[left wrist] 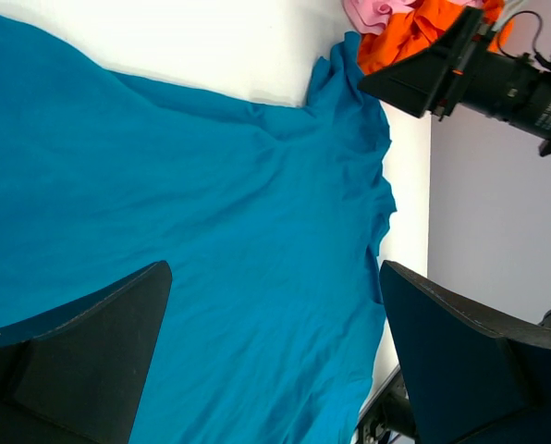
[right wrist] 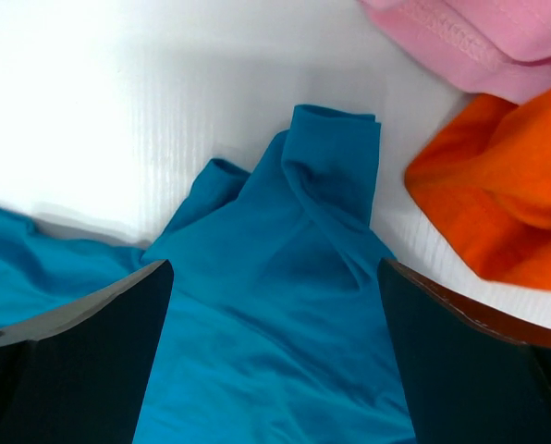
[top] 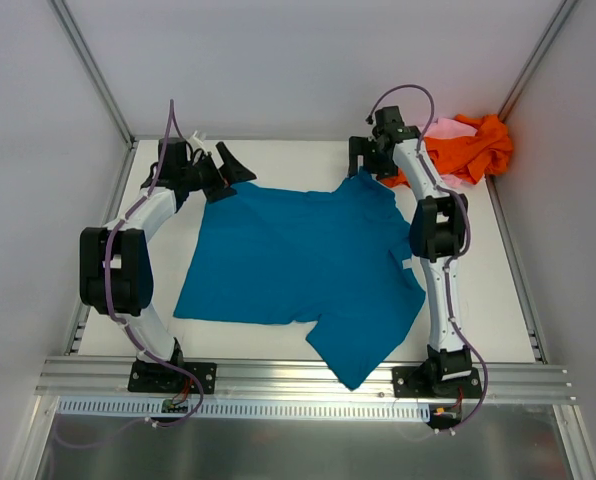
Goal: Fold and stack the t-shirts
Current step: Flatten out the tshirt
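Note:
A teal-blue t-shirt (top: 298, 260) lies spread mostly flat on the white table, one sleeve pointing toward the near edge. My left gripper (top: 228, 175) hovers open over its far left corner; in the left wrist view the cloth (left wrist: 211, 231) fills the gap between my spread fingers (left wrist: 81, 361). My right gripper (top: 370, 168) stands open above the far right sleeve (right wrist: 322, 185), which is bunched and folded over. Nothing is held by either gripper. The orange t-shirt (top: 478, 145) and the pink t-shirt (top: 443, 128) lie crumpled together in the far right corner.
Grey walls and metal frame posts enclose the table (top: 278, 160) on three sides. The orange cloth (right wrist: 507, 203) and pink cloth (right wrist: 479, 37) lie just right of the teal sleeve. A metal rail (top: 298, 375) carrying both arm bases runs along the near edge.

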`<state>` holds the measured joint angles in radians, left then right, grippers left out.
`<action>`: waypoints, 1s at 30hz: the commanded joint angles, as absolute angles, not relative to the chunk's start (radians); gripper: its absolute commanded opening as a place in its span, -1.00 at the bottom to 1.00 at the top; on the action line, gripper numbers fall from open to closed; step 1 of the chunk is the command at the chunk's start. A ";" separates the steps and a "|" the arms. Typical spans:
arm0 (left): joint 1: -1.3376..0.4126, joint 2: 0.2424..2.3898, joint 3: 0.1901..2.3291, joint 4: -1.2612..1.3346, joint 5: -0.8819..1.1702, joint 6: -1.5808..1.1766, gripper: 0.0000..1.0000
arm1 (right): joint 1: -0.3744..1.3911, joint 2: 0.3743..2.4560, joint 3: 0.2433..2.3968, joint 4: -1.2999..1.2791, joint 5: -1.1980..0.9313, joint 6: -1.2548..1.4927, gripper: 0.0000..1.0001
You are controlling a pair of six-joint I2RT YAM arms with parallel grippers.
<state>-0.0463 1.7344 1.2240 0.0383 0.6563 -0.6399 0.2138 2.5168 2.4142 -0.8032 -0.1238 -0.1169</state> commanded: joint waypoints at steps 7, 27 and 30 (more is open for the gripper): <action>-0.052 1.752 1.221 0.107 0.710 -0.649 0.97 | 0.232 2.571 2.462 -0.678 -0.058 -0.132 0.96; -0.052 1.805 1.246 0.086 0.719 -0.646 0.97 | 0.213 2.591 2.470 -0.617 0.103 -0.127 0.39; -0.052 1.810 1.247 0.087 0.721 -0.647 0.97 | 0.203 2.594 2.473 -0.620 0.080 -0.117 0.05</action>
